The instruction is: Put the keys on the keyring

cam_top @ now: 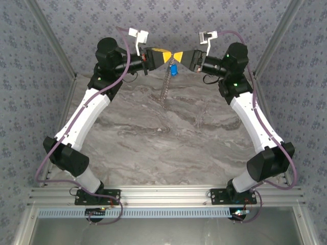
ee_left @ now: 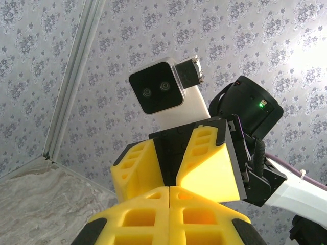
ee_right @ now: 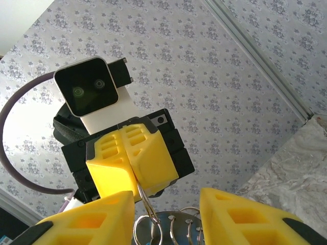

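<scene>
The left gripper (cam_top: pixel 171 55) is pinched fully closed on a thin wire loop of the pale grey-tan, chain-like keyring (cam_top: pixel 164 88). The keyring dangles near the middle of the far edge of the grey marble worktop (cam_top: pixel 153 148). Meeting it tip to tip, the right gripper (cam_top: pixel 180 55) has its yellow fingers (ee_right: pixel 240 214) partly apart on either side of the metal rings (ee_right: pixel 148 227). Whether the pads touch them is unclear. The small blue-headed key (cam_top: pixel 174 70) hangs just under the two grippers, beside the chain's upper end.
</scene>
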Controlling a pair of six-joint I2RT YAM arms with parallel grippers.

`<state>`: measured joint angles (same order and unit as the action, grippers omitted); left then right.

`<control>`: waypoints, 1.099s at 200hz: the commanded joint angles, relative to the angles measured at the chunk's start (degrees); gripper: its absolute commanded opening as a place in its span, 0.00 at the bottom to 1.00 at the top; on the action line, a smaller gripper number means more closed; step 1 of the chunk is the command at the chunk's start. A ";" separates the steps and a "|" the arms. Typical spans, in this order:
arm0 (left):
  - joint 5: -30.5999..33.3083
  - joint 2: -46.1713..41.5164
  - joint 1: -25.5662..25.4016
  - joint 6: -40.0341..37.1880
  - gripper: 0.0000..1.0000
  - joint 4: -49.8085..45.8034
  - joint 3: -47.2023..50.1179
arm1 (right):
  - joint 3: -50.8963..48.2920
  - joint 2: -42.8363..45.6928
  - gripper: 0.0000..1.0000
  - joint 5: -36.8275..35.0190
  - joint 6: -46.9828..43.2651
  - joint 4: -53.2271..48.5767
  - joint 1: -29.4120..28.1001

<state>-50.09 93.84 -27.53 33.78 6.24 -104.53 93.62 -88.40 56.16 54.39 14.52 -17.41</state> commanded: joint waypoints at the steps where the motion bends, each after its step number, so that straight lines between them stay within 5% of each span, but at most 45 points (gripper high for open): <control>1: -0.06 -0.15 -0.36 0.67 0.00 2.99 -0.09 | 2.45 -0.40 0.38 0.35 -1.27 -0.10 -0.43; 52: 0.05 0.24 -0.38 0.67 0.00 3.08 -0.10 | 4.08 -1.21 0.34 1.27 -2.36 -1.69 -0.95; 101: 0.09 0.29 -0.39 0.64 0.00 3.08 0.10 | 4.66 -1.20 0.00 1.69 -4.50 -4.83 -1.31; 126: 0.07 0.29 -0.36 0.12 0.00 2.07 -0.18 | 5.92 -0.94 0.00 2.21 -7.32 -8.99 -0.49; 143: -0.01 0.38 -0.25 -1.91 0.00 -1.94 -1.63 | 8.81 -1.03 0.00 2.80 -12.75 -16.61 0.33; 181: 0.17 0.35 0.10 -10.33 0.37 -14.21 -6.18 | 23.55 -4.47 0.00 -0.02 -39.28 -54.08 0.99; 220: -0.76 1.63 1.29 -17.26 0.45 -25.49 -10.98 | 33.15 -8.34 0.00 -5.51 -53.78 -75.11 0.96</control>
<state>-49.67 94.52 -27.05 23.24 -10.35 -111.33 122.45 -94.87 54.08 14.61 -40.95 -16.47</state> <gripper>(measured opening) 0.440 0.066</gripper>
